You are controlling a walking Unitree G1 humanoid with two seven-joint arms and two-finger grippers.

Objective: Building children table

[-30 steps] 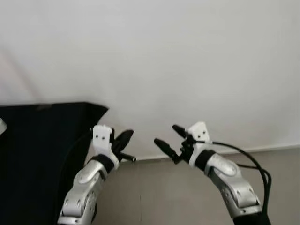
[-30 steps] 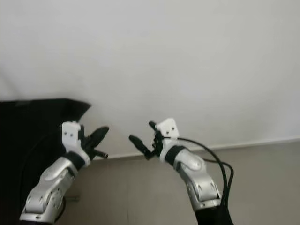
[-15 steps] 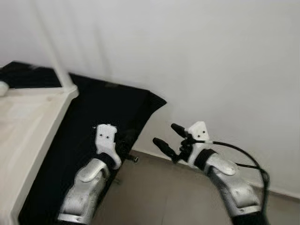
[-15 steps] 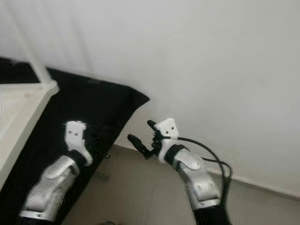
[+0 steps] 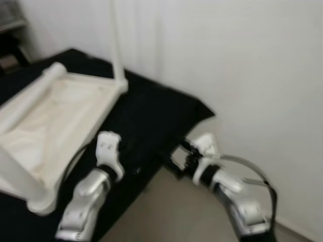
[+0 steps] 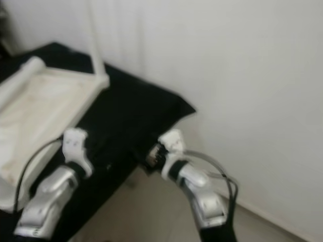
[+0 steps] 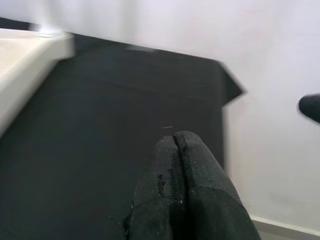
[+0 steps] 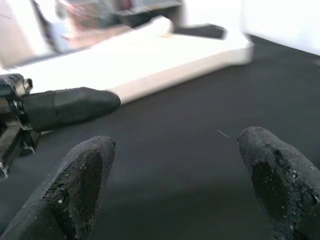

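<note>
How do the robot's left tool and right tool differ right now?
The left tool has its two black fingers pressed together, while the right tool has its fingers spread wide apart. The left tool is over the black mat; the right tool is by the mat's edge, nearer the white wall. Both hold nothing.

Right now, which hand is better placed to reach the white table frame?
Probably the left hand: it hangs nearer the white table frame on the black mat, though shut. The right hand is open, farther off.

Bright, even indoor light; head views smeared by motion blur.
</note>
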